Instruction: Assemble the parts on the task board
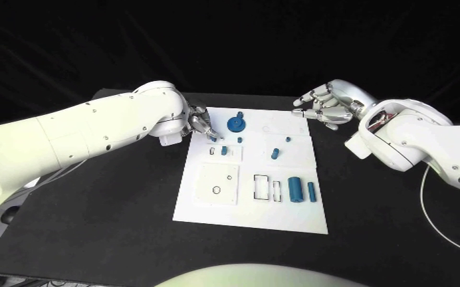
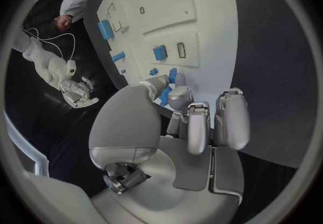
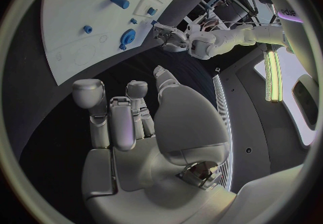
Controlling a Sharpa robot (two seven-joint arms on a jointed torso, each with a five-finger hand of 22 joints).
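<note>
White rectangular task board [image 1: 251,217] lying flat at the middle of the black table [image 1: 106,234], long side running away from the robot. Raised square panels and black-outlined slots across its surface. Blue parts scattered on it: round disc-shaped part [image 1: 236,125] with a small knob near the far left corner; two cylinders [image 1: 302,189] side by side near the right edge; small block [image 1: 225,150] and short peg [image 1: 275,153] at mid-board.

Left hand [image 1: 199,123] at the board's far left corner, just beside the disc-shaped part, fingers curled inward; thumb and a finger closed round a small blue piece [image 2: 166,95] in the left wrist view.

Right hand [image 1: 326,109] off the far right corner of the board, above the table, fingers loosely bent and apart, holding nothing.
</note>
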